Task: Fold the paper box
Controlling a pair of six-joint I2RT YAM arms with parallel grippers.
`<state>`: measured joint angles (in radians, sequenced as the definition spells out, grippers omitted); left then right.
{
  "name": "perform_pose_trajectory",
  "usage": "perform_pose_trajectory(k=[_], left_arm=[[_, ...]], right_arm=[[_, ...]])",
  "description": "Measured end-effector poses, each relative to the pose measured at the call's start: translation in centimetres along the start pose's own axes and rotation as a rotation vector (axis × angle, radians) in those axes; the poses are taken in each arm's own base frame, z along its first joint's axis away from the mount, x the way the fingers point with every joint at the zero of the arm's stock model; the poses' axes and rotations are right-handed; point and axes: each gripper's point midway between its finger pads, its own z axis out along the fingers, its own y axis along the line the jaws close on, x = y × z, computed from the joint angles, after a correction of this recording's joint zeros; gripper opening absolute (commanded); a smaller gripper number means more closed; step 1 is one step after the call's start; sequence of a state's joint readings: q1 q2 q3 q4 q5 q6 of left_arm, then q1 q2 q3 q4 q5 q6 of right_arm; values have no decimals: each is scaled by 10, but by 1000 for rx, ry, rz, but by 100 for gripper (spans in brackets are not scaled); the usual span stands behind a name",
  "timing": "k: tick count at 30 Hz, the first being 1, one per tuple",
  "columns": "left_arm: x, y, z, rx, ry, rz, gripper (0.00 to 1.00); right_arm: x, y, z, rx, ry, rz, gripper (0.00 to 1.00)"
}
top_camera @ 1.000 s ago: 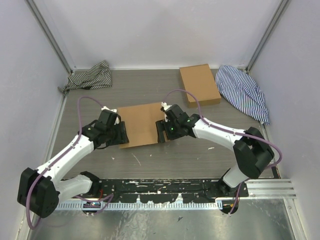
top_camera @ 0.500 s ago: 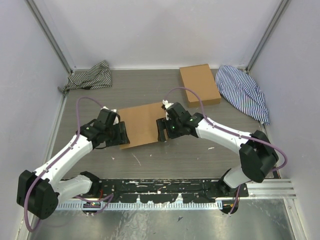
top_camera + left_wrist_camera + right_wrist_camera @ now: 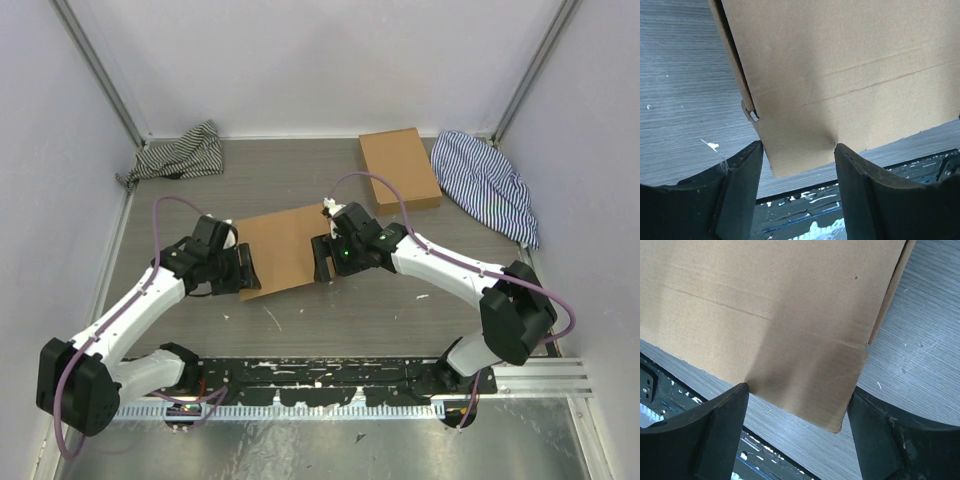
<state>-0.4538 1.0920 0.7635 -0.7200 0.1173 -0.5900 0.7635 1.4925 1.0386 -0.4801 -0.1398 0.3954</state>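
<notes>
The paper box (image 3: 285,248) is a flat piece of plain brown cardboard with crease lines, lying in the middle of the table. My left gripper (image 3: 243,272) is at its near left corner and my right gripper (image 3: 322,260) is at its right edge. In the left wrist view the gripper (image 3: 796,165) is open, and a corner flap of the box (image 3: 840,75) shows between the fingers. In the right wrist view the gripper (image 3: 797,405) is open, and a corner flap of the box (image 3: 790,315) shows between its fingers. Neither gripper pinches the cardboard.
A smaller, narrower brown box (image 3: 398,168) lies at the back right. A blue striped cloth (image 3: 488,185) lies beside it at the right wall. A dark striped cloth (image 3: 178,152) lies at the back left. Walls close off three sides.
Both grippers have shifted only slightly at the edges of the cardboard. The cardboard lies in nearly the same place.
</notes>
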Motion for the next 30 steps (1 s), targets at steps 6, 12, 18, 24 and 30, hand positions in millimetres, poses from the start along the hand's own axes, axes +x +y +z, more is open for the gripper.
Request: perform_pose_trajectory(k=[6,12,18,24,30], left_arm=[[0,0,2,18,26,-33,66],[-1,-1,1,38,35,-56,66],[-2,-3,3,65,44,-75,65],[0,-5,3,94,57,-89,65],[1,-6,3,116,68,-100,66]], right_arm=[[1,1,0,-6,4,0,82],[6,-3,7,4,28,-3,82],[14,-8,10,13,52,-10,82],[16,-9,10,17,59,-13,82],[17,-11,9,22,68,-11,83]])
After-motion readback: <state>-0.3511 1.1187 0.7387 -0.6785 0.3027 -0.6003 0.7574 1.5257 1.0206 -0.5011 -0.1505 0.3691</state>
